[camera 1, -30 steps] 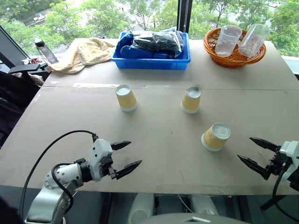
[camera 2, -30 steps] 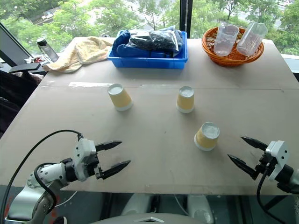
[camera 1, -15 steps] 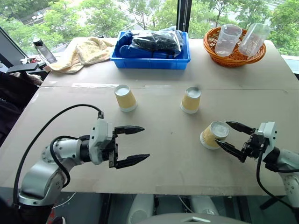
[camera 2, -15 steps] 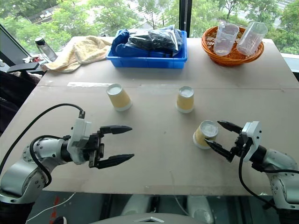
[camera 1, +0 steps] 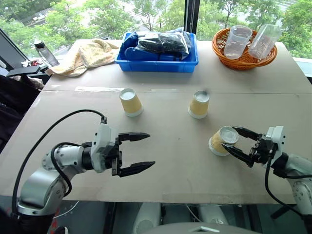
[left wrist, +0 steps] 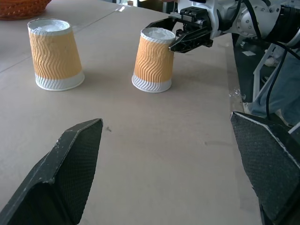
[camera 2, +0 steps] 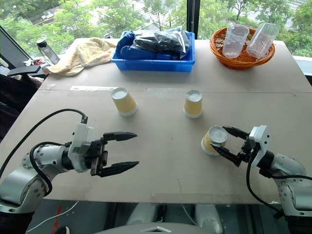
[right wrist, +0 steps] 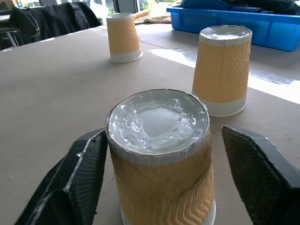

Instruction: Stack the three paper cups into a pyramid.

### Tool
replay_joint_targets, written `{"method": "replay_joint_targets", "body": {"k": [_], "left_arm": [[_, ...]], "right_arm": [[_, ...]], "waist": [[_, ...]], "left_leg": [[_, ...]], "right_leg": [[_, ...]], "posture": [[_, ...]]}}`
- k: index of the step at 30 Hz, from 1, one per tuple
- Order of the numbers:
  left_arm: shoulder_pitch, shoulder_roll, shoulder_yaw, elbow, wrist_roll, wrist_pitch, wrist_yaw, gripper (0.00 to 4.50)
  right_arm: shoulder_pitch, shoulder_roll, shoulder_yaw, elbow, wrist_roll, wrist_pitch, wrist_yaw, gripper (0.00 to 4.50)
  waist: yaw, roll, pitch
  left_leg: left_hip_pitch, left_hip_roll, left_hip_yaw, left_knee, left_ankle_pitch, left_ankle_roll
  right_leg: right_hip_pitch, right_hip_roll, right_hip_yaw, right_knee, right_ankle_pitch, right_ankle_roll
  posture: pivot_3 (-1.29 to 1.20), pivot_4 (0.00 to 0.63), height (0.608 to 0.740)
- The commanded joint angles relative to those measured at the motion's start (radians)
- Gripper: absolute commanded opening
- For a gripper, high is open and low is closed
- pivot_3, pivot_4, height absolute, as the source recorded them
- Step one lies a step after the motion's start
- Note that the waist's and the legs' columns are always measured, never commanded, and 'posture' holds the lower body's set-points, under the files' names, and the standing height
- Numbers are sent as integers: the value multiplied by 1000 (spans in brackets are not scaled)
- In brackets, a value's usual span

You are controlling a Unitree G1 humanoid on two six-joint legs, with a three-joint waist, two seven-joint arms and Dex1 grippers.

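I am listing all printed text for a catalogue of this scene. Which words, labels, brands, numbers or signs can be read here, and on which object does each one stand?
None can be read.
The three paper cups: plain, ribbed sides only.
The blue bin, the basket and the clear plastic cups: no print visible.
The bottle: too small to tell.

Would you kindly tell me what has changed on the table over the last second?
The right end effector came in from the table's right edge to straddle the nearest paper cup, its fingers narrowing around it. The left end effector rose and moved inward, open. The other two paper cups stayed put.
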Motion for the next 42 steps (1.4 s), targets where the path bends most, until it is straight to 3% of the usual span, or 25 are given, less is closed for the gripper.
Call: {"method": "replay_joint_targets", "body": {"k": [1,2,8,15,20,21,23,25,26,35,42], "left_arm": [[-2,0,29,-32,-20,-7,0,4500],[-1,-1,31,-33,-25,-5,2,4500],[10,12,56,-26,-29,-16,-28,4500],[13,71,130,46,-43,-70,-204,4500],[2,110,164,88,-37,-93,-275,4500],[0,114,169,90,-37,-94,-282,4500],[-2,118,175,95,-37,-94,-291,4500],[-4,119,177,100,-32,-95,-293,4500],[-5,120,176,103,-27,-98,-294,4500],[-91,107,202,125,-76,-59,-228,4500],[-217,78,148,150,-14,-19,-77,4500]], "right_arm": [[0,2,-12,-18,22,-14,11,2039],[-1,3,-12,-17,19,-19,13,1860],[-37,25,79,-60,-8,-14,17,1835],[-182,116,300,-13,-101,-32,35,1835],[-245,147,372,30,-125,-43,65,1835],[-247,144,376,24,-113,-27,72,2617],[-247,128,385,7,-95,8,88,3195],[-246,121,391,-4,-98,8,97,4190],[-247,131,385,-4,-103,-14,87,4444],[-327,71,200,-4,-24,25,14,4444],[-525,151,179,221,-181,-50,-182,4444]], "waist": [[0,0,0],[0,0,0],[-3,0,0],[-2,-1,0],[-1,-1,1],[-1,-1,1],[-1,-1,1],[-2,-1,1],[-2,-1,1],[-2,-2,1],[-11,-2,1]], "left_leg": [[0,0,0,0,0,0],[0,0,0,0,0,0],[0,0,0,0,0,0],[1,0,0,0,1,-1],[0,0,0,1,1,-1],[0,0,0,1,1,-1],[0,0,-1,1,1,-1],[0,0,-1,1,1,-1],[0,0,-1,1,1,-1],[0,0,-1,1,0,0],[0,0,0,3,1,-2]], "right_leg": [[0,0,0,0,0,0],[0,0,0,0,0,0],[0,0,0,0,0,0],[-1,1,0,2,0,0],[-1,0,0,1,0,0],[-1,0,0,1,0,0],[-1,0,-1,1,0,0],[-1,0,-1,1,0,0],[-1,0,-1,1,0,0],[-1,0,-1,2,0,0],[-3,1,1,7,0,0]], "posture": [[0,150,740],[0,150,740],[0,150,740],[0,150,740],[0,150,740],[0,150,740],[0,150,740],[0,150,740],[0,150,740],[0,150,740],[0,150,740]]}}
